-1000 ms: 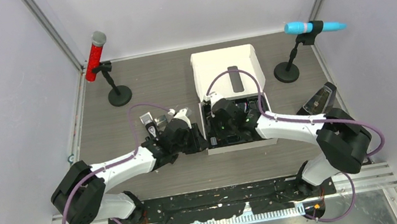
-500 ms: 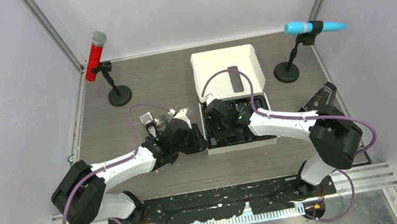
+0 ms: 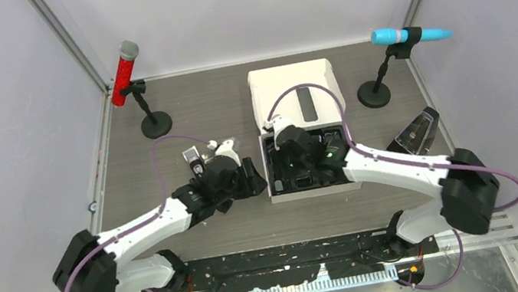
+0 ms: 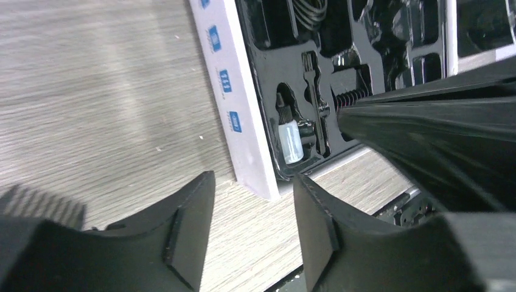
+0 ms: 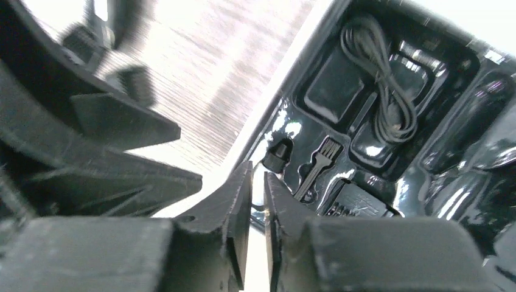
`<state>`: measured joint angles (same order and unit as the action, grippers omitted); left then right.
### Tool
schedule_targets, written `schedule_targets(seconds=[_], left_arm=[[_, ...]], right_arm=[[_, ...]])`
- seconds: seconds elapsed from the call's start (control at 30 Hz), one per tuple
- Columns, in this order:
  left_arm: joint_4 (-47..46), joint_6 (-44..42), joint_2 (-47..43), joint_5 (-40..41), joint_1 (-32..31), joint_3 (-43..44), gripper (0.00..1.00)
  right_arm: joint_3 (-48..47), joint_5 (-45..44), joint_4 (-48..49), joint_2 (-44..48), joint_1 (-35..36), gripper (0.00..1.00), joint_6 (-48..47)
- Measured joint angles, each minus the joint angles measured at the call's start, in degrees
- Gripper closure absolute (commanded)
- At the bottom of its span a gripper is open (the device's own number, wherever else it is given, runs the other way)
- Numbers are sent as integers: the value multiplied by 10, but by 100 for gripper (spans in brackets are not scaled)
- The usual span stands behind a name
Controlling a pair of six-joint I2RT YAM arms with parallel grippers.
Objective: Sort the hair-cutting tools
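A black-and-silver clipper (image 3: 194,160) lies on the table left of the white box (image 3: 293,83). A black case with a clear window lies right of the box. My left gripper (image 3: 253,182) hovers over the table beside the box's near left corner. In the left wrist view the gripper (image 4: 252,182) is open and empty, with the box's white wall (image 4: 234,103) just ahead. My right gripper (image 3: 295,178) is over the left part of the black tray (image 3: 333,143). In the right wrist view the gripper (image 5: 258,173) has its jaws almost together above the tray's edge, with nothing seen between them.
The tray holds a coiled cable (image 5: 380,79), a small brush (image 5: 319,164) and a small bottle (image 4: 291,141). A red microphone (image 3: 124,73) stands at the back left and a blue one (image 3: 410,34) at the back right. The box lid lies open behind the tray.
My left arm has drawn slightly left and up, its gripper still beside the box corner. My right gripper rose over the tray's left side.
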<state>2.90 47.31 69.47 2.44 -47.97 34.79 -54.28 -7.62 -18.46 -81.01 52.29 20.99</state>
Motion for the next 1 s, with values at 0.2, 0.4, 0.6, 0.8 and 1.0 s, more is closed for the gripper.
schedule_targets(seconds=[0.2, 0.4, 0.6, 0.8, 1.0], left_arm=[[89, -18, -89, 66, 34, 13, 36], [190, -25, -131, 123, 94, 25, 24], [280, -31, -143, 165, 165, 25, 22], [312, -61, -140, 179, 245, 25, 31], [299, -86, -82, 166, 299, 25, 48]], right_arm=[[29, -22, 56, 128, 0, 30, -10], [75, -53, 100, 193, 0, 18, -16], [91, -72, 105, 193, 0, 17, -16], [92, -82, 110, 190, 0, 17, -16], [92, -90, 111, 185, 0, 17, -16]])
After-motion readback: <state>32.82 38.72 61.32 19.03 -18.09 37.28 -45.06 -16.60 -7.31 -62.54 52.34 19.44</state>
